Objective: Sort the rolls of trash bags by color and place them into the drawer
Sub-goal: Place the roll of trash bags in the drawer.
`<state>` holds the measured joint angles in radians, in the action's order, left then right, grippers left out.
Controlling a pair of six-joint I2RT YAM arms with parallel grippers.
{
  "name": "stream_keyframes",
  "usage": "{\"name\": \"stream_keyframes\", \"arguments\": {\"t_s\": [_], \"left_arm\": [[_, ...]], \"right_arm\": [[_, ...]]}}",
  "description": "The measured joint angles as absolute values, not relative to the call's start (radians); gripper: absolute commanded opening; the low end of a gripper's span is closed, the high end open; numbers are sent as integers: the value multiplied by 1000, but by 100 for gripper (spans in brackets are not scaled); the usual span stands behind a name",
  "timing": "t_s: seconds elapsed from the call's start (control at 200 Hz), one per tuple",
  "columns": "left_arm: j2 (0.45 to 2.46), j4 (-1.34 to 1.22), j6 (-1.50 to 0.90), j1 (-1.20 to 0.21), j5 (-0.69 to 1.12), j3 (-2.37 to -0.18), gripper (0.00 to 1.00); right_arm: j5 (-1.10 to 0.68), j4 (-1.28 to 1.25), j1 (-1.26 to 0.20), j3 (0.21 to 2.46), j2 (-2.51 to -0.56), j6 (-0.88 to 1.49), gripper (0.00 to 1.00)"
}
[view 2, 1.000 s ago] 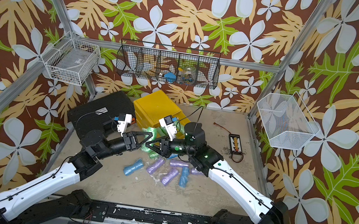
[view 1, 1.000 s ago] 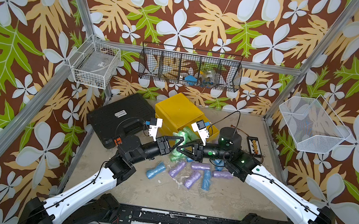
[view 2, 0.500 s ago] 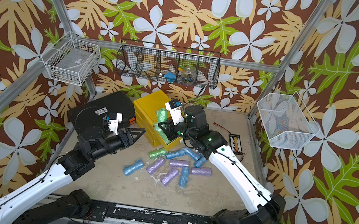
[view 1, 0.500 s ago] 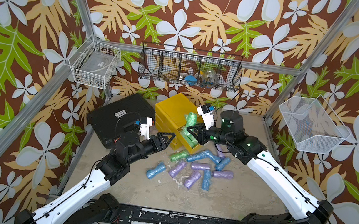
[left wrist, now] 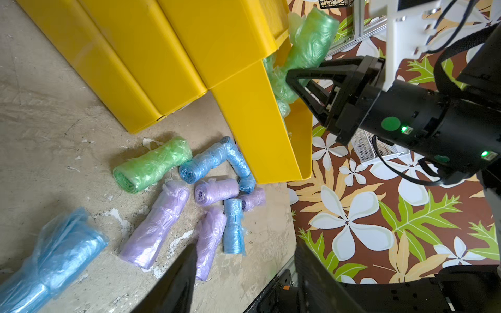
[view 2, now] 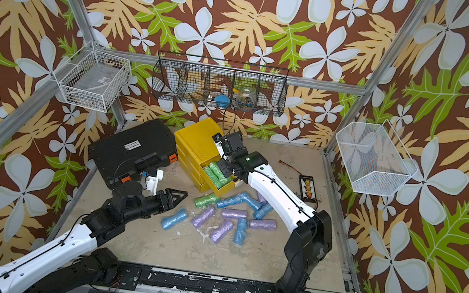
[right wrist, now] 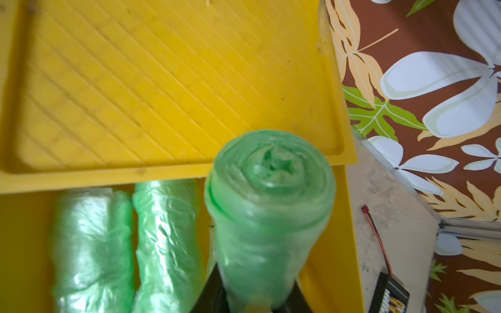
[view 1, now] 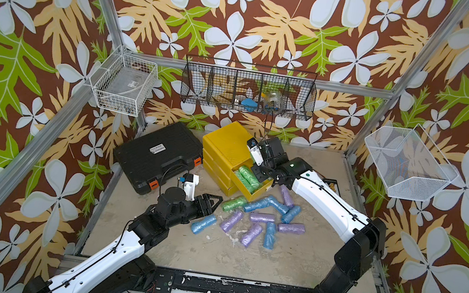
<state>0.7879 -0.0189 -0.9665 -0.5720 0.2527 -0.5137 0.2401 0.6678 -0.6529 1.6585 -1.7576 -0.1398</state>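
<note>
Since a second ago our right arm [view 1: 324, 197] has swung from beside the left gripper down to the open drawer [view 1: 260, 189], carrying a green roll [right wrist: 271, 206]. Our left arm [view 1: 125, 247] has drawn back and down from beside the right gripper.

We judge the release to be the risk. The green roll stands on end and tilted, over the free strip between the drawer's side wall and two green rolls [right wrist: 92, 244] already lying inside. Let go from here, it may topple across those two or tip over the wall onto the tabletop [view 1: 211, 256], since the film is slick and the roll is end-up. Pressing down could also shove the pulled-out drawer, which overhangs some blue rolls [left wrist: 214, 162].

Our right jaws are clamped on the lower end of the green roll, closed only to its width. Our left jaws stand well apart and hold nothing; they hover near a stray blue roll [view 1: 203, 224], apparently not touching it. One more green roll [view 1: 234, 202] lies with the blue and lilac ones on the tabletop before the drawer.
</note>
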Motion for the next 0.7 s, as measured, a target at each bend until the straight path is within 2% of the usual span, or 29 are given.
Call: {"name": "stream_keyframes", "arguments": {"t_s": [0.165,0.41,0.701], "left_arm": [[822,-15,-945,-572,260,-530,60],[885,1,-902,-572,263,-564,59],[972,60,-798,-572,230,-614,49]], "right_arm": [[267,703,-659,1644,-1757,-162,31],[265,728,-669,1639,-1735,-164,48],[233,715,-667,1655,-1658,-118,52]]}}
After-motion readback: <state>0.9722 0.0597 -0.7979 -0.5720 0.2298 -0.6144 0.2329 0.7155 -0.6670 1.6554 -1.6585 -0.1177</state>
